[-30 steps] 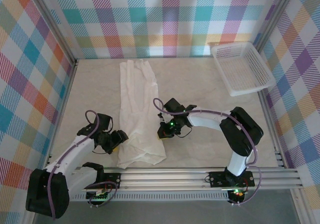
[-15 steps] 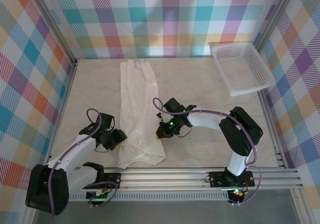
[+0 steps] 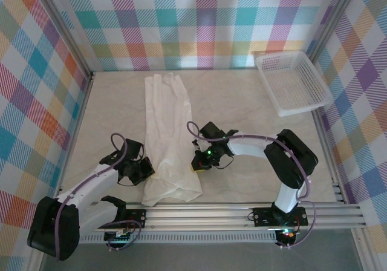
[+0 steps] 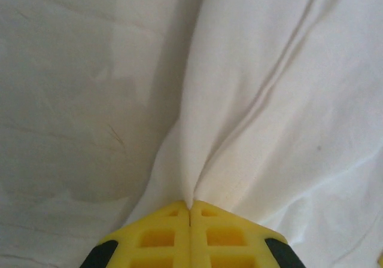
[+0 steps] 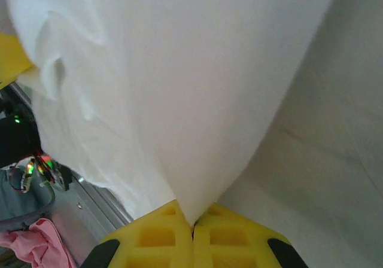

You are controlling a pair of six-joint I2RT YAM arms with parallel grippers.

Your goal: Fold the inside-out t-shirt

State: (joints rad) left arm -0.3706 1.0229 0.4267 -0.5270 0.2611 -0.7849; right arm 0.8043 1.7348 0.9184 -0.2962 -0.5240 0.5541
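Observation:
The inside-out t-shirt [image 3: 166,132] lies as a long white strip down the middle of the table, from the back wall to the front rail. At its near left edge my left gripper [image 3: 145,173] is shut on the inside-out t-shirt; in the left wrist view a pinched ridge of white cloth [image 4: 239,112] runs into the closed yellow fingertips [image 4: 167,232]. My right gripper [image 3: 197,164] is shut on the shirt's near right edge. The right wrist view has white cloth [image 5: 173,88] rising as a taut peak out of the closed yellow fingers [image 5: 227,232].
A white lattice basket [image 3: 291,81] sits at the back right corner. Checked walls close in the left, back and right sides. The aluminium rail [image 3: 242,213] runs along the front edge. Bare table [image 3: 115,107] lies on both sides of the shirt.
My left gripper slid right onto the shirt's near left edge and shut on it. The right gripper stayed shut on the right edge and barely moved.

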